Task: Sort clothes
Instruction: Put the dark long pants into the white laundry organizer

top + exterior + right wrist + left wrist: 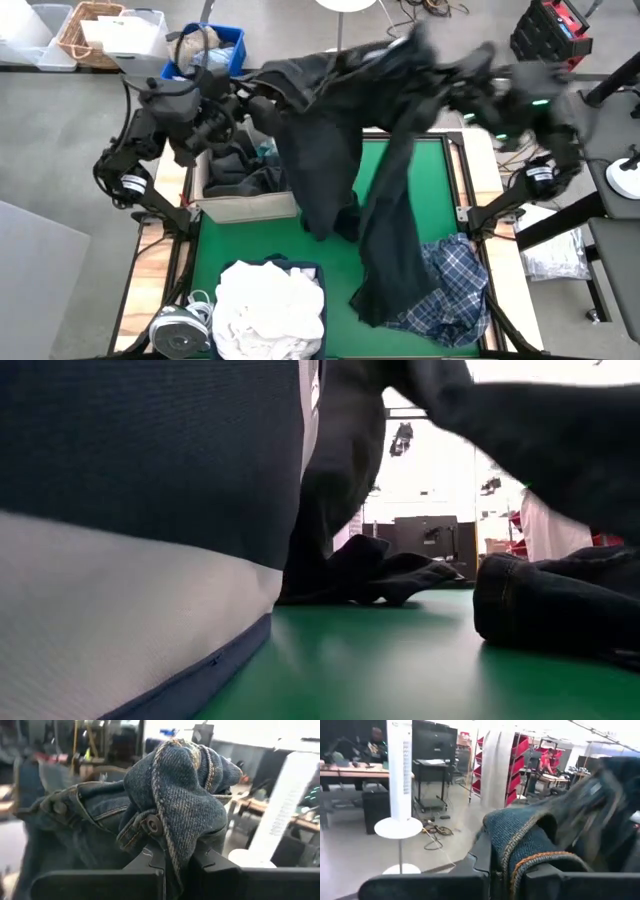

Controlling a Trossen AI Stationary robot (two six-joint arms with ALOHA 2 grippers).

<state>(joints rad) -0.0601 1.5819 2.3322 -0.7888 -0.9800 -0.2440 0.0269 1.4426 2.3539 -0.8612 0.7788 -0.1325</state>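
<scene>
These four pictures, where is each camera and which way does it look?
High view: above the table, looking straight down; both arms hold up the dark jeans.
Low view: at table-top height, looking level across the green mat; no arm shows.
Left wrist view: on the left arm, looking past the left gripper.
Right wrist view: on the right arm, past the right gripper.
Shared: all four show the jeans.

Evenly and brightly lit from above over the green table [420, 190], glaring white in the far room at table height, motion-smeared across the lifted dark jeans [330, 130], soft-focused in near cloth.
</scene>
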